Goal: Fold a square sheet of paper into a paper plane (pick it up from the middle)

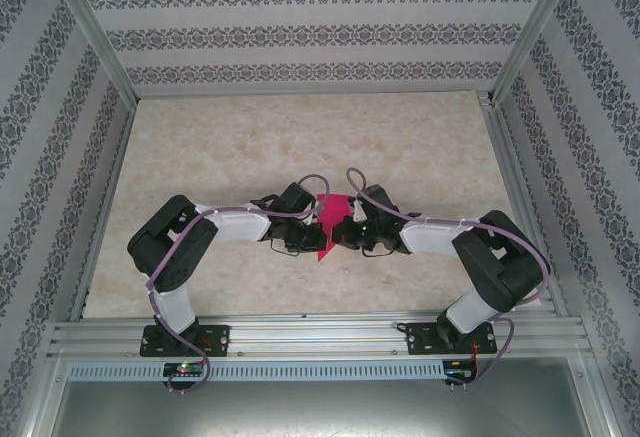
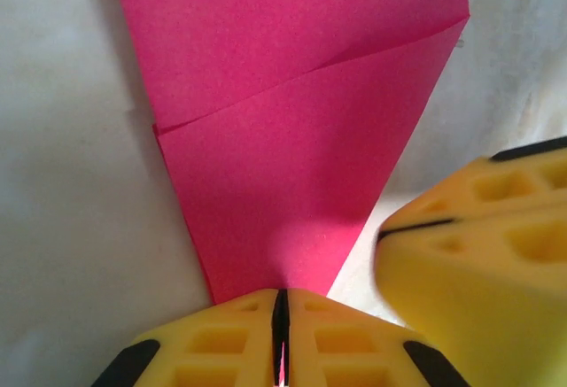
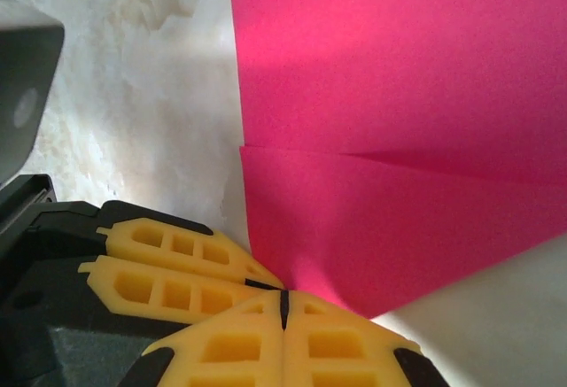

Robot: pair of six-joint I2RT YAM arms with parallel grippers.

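**Txt/labels: none legible**

No readable txt, label, brand, no. or sign in any view. Wallpaper (image 1: 300,32) carries ornament only, not letters. Small boards (image 1: 185,369) at near rail too small to read.

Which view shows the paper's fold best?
Left wrist: the paper tapers toward the tip, both side edges and the flap edge clear. Right wrist cuts off its right side; in the top view it is a small, partly hidden sliver.
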